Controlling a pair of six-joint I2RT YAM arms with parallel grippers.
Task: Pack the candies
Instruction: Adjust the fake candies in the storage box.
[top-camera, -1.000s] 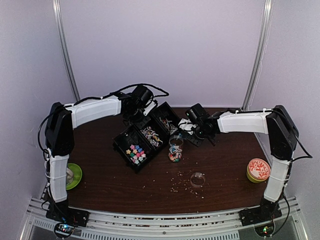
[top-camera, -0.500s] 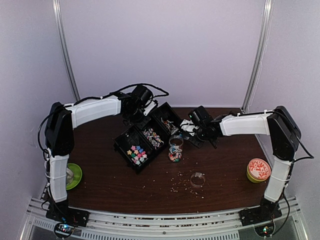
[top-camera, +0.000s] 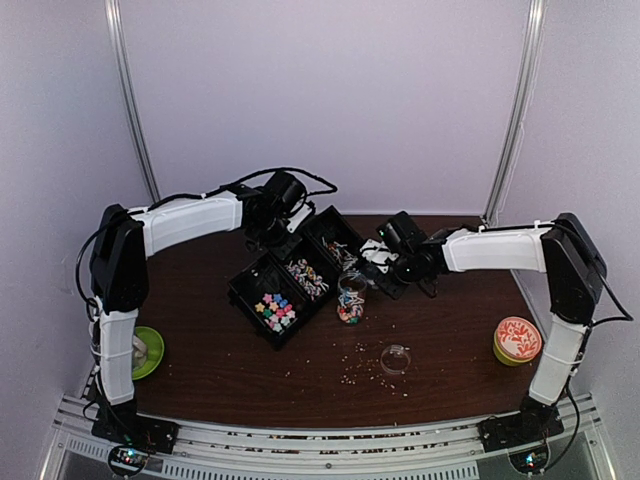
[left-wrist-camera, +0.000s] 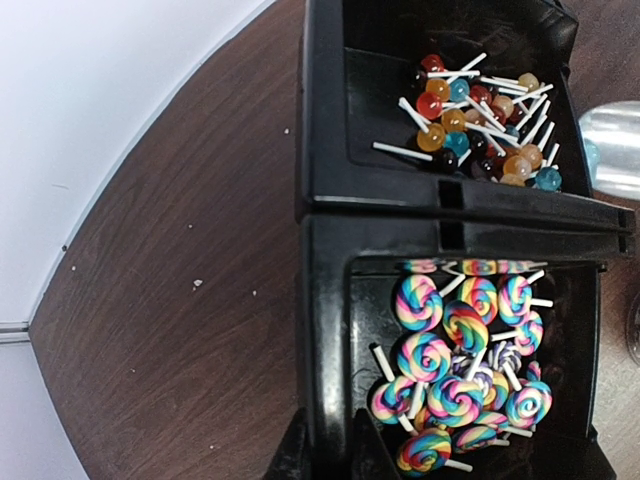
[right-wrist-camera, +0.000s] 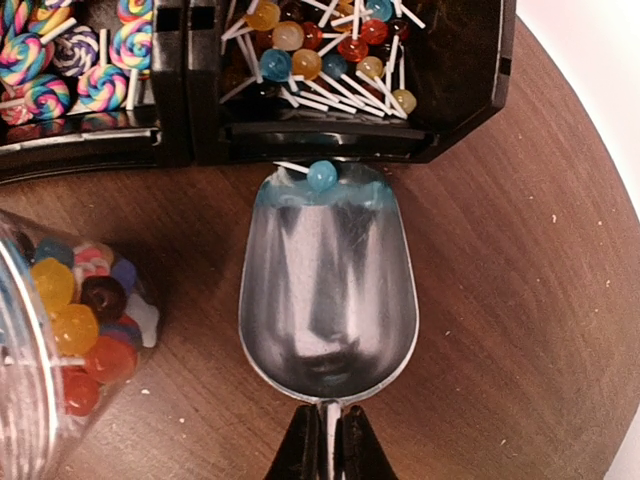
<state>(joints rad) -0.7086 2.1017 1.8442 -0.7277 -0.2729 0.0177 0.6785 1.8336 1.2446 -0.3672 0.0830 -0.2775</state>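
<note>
The left hand (left-wrist-camera: 328, 455) clamps the tray (left-wrist-camera: 325, 250) by its wall, likely to steady it; the right hand (right-wrist-camera: 325, 445) grips the scoop (right-wrist-camera: 327, 290) by its handle (one blue lollipop (right-wrist-camera: 321, 176) aboard).

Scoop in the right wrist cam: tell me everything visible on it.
The scoop is shiny silver metal: a long rounded bowl, bluish at its front lip, with its open side facing the camera. Its thin handle is pinched in the right gripper, jaws shut. It is over the brown table, with the lip at the outer wall of the black tray, beside the candy jar. One blue ball lollipop sits on the lip; the bowl is otherwise empty.
</note>
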